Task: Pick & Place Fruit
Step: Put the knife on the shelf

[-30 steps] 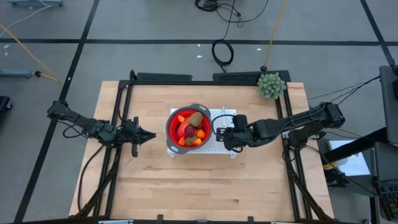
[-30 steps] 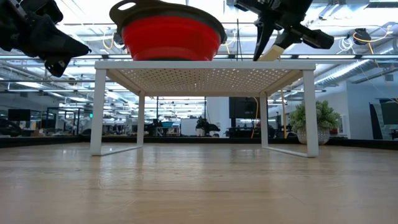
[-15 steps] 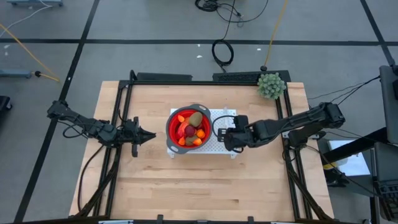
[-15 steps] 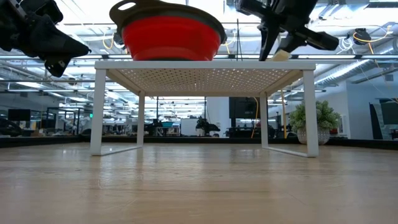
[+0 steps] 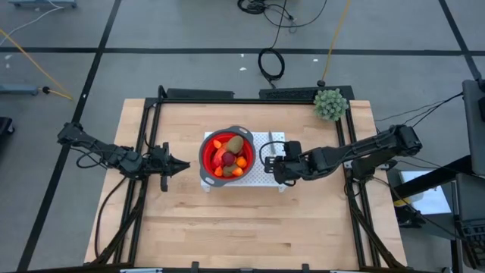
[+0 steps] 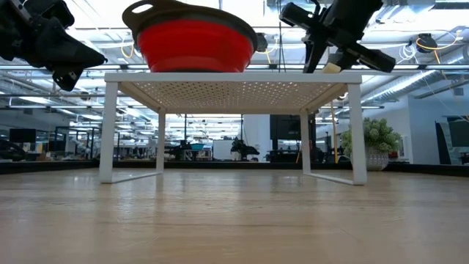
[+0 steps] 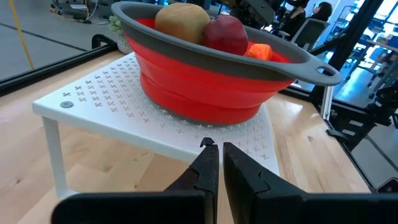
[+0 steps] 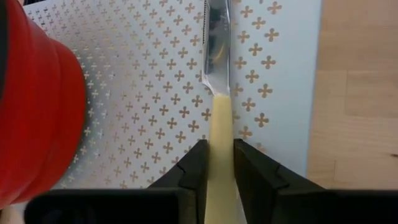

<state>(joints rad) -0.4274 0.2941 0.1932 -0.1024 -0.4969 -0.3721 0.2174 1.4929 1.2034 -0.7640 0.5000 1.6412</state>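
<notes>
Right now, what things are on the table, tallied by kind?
Red bowl of fruit: 1
White perforated rack: 1
Knife: 1
Green bushy ball: 1
Total: 4. The fruit pieces in the bowl overlap too much to count one by one.

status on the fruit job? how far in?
Done: the fruit sits in the red bowl on the white rack.

In hand: the right gripper has its jaws around the handle of the knife, which lies on the rack beside the bowl.

Left: I see no loose fruit on the table. The left gripper waits shut, short of the rack.
</notes>
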